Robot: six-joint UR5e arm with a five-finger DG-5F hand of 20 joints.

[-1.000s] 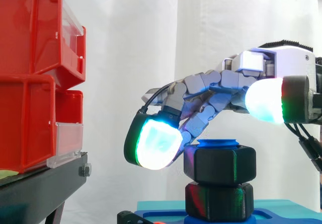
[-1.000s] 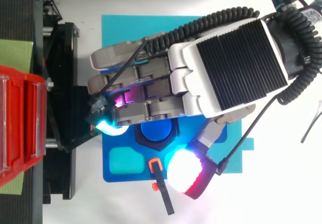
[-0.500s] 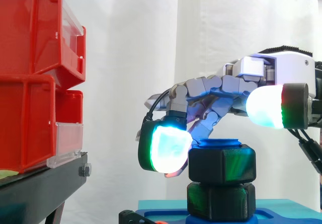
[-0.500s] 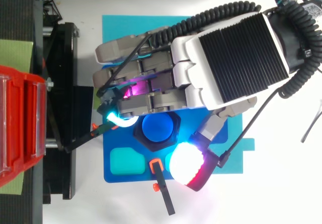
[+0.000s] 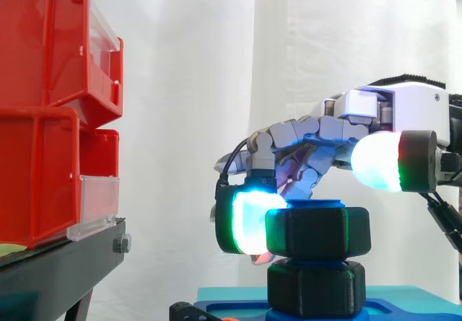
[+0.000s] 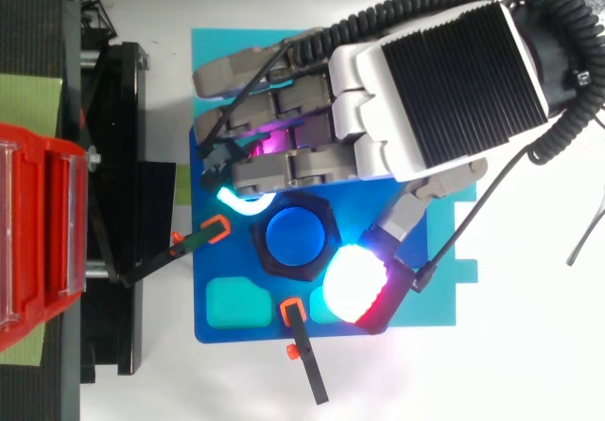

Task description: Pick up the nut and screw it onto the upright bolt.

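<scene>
A: What's on the left?
B: Red bins [image 5: 43, 104] stacked on the black stand [image 5: 58, 270], well apart from the work.

A: Fixture?
B: Blue base plate [image 6: 213, 270] on a teal sheet [image 6: 217, 52] on the white desk [image 6: 529, 345]. One black clamp arm [image 6: 194, 239] reaches in from the stand side, with its orange tip near the nut's left. A second clamp arm [image 6: 304, 355] sits at the plate's front edge.

A: Where's the nut?
B: The black hex nut [image 5: 317, 229] is on the upright blue bolt [image 6: 295, 236]. The bolt's top shows through the bore, just proud of the nut's top face. A lower black hex piece [image 5: 316, 286] sits directly under it, down at the plate.

A: Robot hand?
B: The robot hand [image 6: 454, 90] comes in from the right, palm over the far side of the nut, fingers curled down around it. One cyan-green fingertip [image 5: 249, 221] is just behind the nut's far-left corner. The thumb pad [image 5: 377, 161], white with a red edge, rides higher than the nut's top in the side view. From above it sits just beside the nut's front-right corner. I can't tell whether the thumb touches the nut.
</scene>
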